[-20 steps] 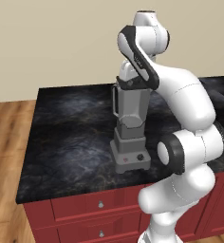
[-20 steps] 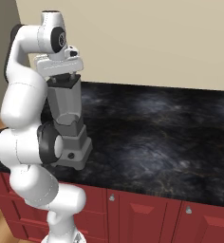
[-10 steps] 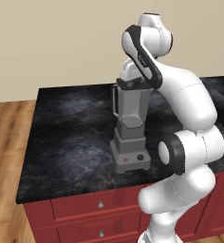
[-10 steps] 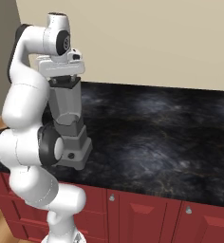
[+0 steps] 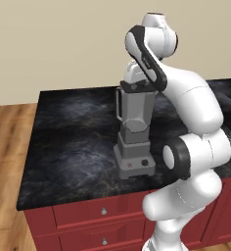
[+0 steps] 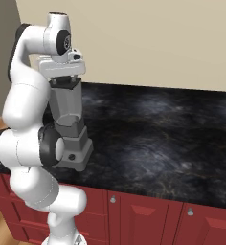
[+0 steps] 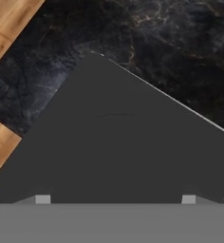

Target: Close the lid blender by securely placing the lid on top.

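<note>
We see the dark marble table [image 5: 73, 142] on its red drawers [image 5: 103, 212], and on it the grey blender [image 5: 134, 132] stands upright, near the front edge. The lid [image 6: 65, 83] sits level on the blender's rim, and from the hand camera its dark face [image 7: 118, 147] spreads wide just below. The gripper [image 6: 63, 80] sits right above the blender, its fingers over the lid's top, inside its edges; whether they clamp it we cannot tell.
</note>
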